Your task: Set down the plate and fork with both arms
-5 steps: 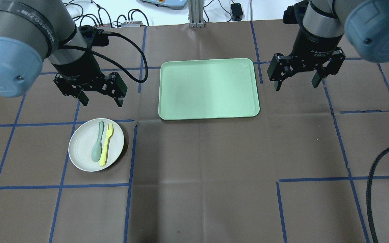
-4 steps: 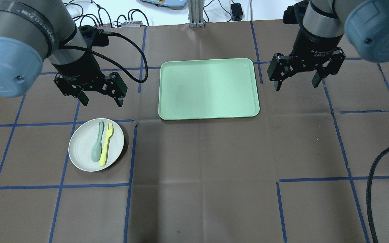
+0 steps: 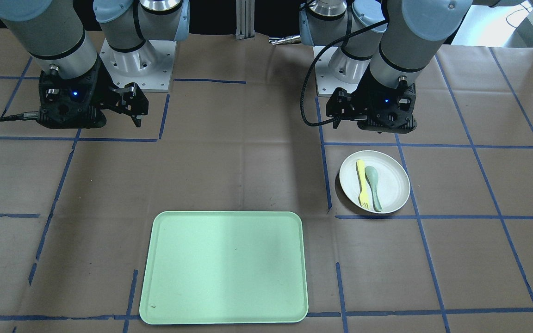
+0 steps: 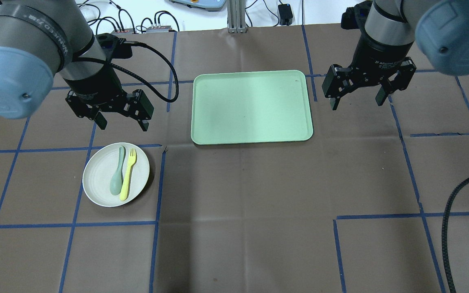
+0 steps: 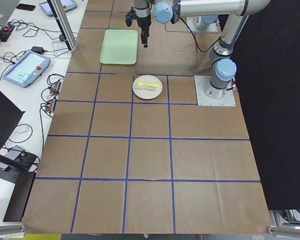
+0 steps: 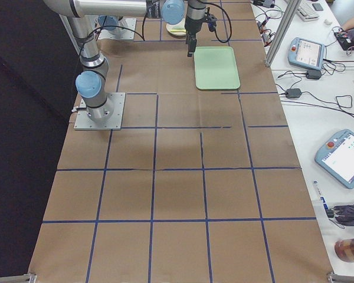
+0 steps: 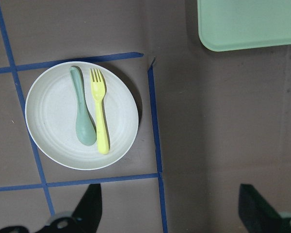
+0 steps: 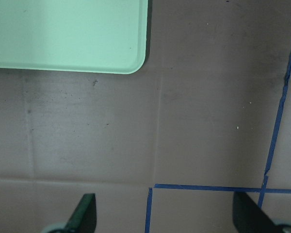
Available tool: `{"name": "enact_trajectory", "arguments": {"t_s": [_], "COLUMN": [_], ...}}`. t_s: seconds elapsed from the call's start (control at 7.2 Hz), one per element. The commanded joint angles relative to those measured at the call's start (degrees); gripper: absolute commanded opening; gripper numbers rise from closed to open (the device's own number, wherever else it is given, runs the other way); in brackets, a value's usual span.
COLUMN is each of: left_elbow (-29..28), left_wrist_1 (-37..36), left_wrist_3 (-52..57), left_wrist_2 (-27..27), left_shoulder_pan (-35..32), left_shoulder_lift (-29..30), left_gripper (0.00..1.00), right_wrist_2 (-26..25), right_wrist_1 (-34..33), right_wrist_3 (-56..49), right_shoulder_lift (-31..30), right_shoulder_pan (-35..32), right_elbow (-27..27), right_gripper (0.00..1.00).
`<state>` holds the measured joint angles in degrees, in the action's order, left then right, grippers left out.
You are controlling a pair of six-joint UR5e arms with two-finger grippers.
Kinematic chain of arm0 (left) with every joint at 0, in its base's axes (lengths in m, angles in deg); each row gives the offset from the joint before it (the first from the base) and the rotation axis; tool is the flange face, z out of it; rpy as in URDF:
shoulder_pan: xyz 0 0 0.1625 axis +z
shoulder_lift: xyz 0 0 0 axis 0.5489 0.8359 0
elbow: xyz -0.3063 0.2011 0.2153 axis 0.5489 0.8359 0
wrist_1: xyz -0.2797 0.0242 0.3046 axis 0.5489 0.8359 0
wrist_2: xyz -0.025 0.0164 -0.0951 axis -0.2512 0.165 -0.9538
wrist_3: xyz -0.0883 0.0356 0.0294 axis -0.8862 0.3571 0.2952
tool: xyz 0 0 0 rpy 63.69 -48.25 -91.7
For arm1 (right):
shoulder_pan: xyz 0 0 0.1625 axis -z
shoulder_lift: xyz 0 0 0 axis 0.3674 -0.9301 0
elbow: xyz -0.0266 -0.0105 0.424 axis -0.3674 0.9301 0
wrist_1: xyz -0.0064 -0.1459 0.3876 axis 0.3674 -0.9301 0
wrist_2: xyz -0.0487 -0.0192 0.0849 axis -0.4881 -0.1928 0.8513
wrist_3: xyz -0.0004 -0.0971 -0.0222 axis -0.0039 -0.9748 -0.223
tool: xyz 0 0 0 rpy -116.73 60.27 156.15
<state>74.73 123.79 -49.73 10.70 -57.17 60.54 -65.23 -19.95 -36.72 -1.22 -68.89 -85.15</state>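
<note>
Since the green tray is bare and the plate sits on the counter well off the tray's left side and nearer the robot than the tray is, the task looks barely begun: nothing has been lifted or set down where it is likely meant to go. The fork lies on the plate, tines pointing toward the tray's end of the counter, just beside a grey-green spoon that lies along it, the two touching or nearly so. What is left, by my reading, is all of it: take the fork off the plate, grasp the plate, and carry both over to the tray. The left fingers hang spread wide above the counter to the tray's left, near the plate's tray-ward edge but clear of it, with nothing between them. The right fingers are likewise spread wide above bare counter just off the tray's right side, holding and touching nothing. The left wrist view has the plate in full sight ahead of its two dark fingertips, so that arm seems the one placed to act first.
</note>
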Motion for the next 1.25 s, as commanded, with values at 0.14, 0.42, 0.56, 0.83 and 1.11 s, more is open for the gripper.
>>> {"name": "enact_trajectory", "arguments": {"t_s": [0.14, 0.42, 0.56, 0.83, 1.11], "left_elbow": [0.04, 0.04, 1.26, 7.56, 12.23], "left_wrist_1": [0.19, -0.07, 0.10, -6.35, -11.21], "left_wrist_3": [-0.16, 0.01, 3.06, 13.09, 22.18], "left_wrist_2": [0.13, -0.13, -0.13, 0.04, -0.22], "left_shoulder_pan": [0.03, 2.03, 4.05, 10.54, 16.96], "left_shoulder_lift": [0.25, 1.30, 1.56, 1.57, 2.09], "left_gripper": [1.00, 1.00, 1.00, 1.00, 1.00], "right_wrist_2": [0.03, 0.03, 0.03, 0.03, -0.06], "right_wrist_1": [-0.07, 0.02, 0.02, 0.02, 0.02], "right_wrist_3": [-0.09, -0.09, -0.09, -0.09, -0.09], "right_shoulder_lift": [0.09, 0.00, 0.09, 0.09, 0.00], "right_shoulder_pan": [0.18, 0.18, 0.18, 0.18, 0.18], "right_elbow": [-0.05, -0.05, -0.05, -0.05, -0.05], "right_gripper": [1.00, 1.00, 1.00, 1.00, 1.00]}}
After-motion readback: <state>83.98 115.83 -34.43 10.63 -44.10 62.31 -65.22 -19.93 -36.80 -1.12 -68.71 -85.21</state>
